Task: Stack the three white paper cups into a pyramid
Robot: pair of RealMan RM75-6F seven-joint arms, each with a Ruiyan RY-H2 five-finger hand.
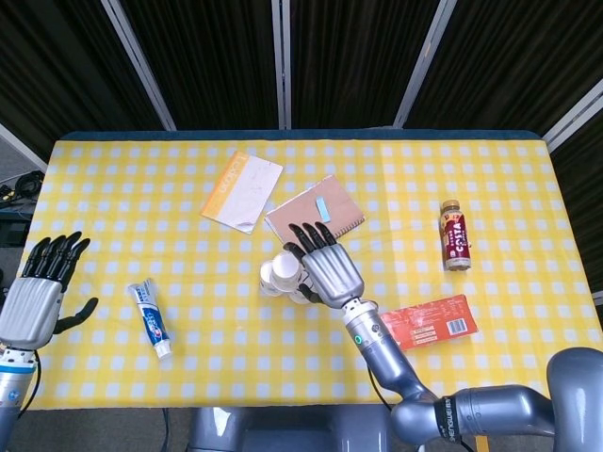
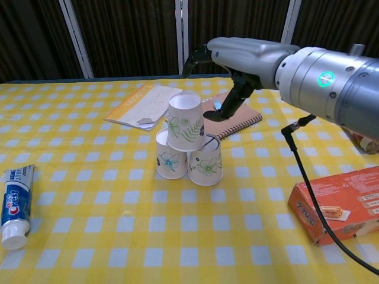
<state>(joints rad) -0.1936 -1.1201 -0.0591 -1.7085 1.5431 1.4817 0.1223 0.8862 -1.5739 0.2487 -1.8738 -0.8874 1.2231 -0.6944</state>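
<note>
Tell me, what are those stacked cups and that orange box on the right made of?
The three cups look like thin matte white paper with printed green leaf and flower designs; their rims appear rolled, as paper cups have. The orange box seems to be printed cardboard with a slight sheen: flat faces, sharp folded edges and a barcode in the head view. Whether either has a coating cannot be told.

The toothpaste tube bears the readable brand name Crest.

It looks like a robot test room, because a table with a yellow checked cloth stands in front of dark curtains with metal poles, like a lab.
</note>
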